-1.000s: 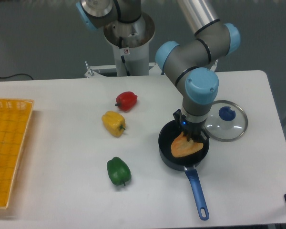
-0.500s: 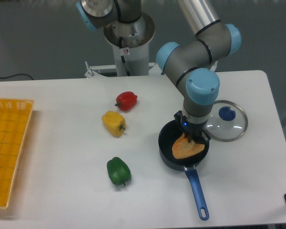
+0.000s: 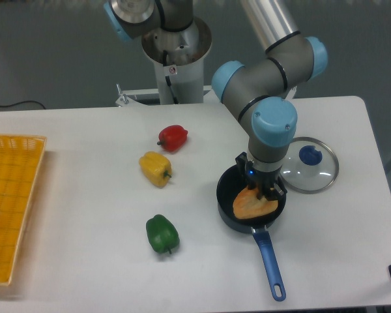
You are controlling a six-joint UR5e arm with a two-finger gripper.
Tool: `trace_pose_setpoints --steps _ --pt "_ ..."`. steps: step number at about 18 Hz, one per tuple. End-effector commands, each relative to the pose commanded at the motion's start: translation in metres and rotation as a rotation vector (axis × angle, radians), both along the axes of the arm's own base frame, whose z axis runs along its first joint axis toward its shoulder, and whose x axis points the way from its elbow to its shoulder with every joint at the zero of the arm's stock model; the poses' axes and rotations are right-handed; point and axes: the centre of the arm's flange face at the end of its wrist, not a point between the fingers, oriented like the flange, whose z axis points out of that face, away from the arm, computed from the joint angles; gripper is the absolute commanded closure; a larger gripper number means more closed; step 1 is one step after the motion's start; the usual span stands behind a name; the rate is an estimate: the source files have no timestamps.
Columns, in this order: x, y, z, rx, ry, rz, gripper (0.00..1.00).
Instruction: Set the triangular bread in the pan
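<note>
The pan (image 3: 229, 195) is a small round dark saucepan with a long blue handle (image 3: 269, 264) pointing toward the table's front edge. The triangular bread (image 3: 253, 206), orange-golden with a paler face, lies inside the pan, low and nearly flat against its bottom. My gripper (image 3: 263, 190) points straight down over the pan's back right part, its fingertips just above the bread's upper edge. The fingers look apart and the bread rests on the pan. The wrist leaves the fingers in view.
A round glass lid with a blue knob (image 3: 309, 164) lies right of the pan, close to my wrist. A red pepper (image 3: 173, 137), a yellow pepper (image 3: 156, 168) and a green pepper (image 3: 161, 234) lie to the left. A yellow basket (image 3: 10, 202) stands at the far left edge.
The bread has dropped from a tilted pose, tip up in the gripper, to lying flatter and lower in the pan. The wrist has barely moved.
</note>
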Motion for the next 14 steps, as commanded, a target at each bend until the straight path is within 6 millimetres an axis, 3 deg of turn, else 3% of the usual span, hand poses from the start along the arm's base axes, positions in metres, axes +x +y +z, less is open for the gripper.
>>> trace_pose_setpoints --steps 10,11,14 --pt "-0.0009 0.0005 0.0030 0.003 0.005 -0.003 0.38" --pt "-0.0017 0.0011 0.0035 0.004 0.007 -0.008 0.33" --pt "-0.0024 0.0011 0.0070 0.005 0.015 -0.014 0.02"
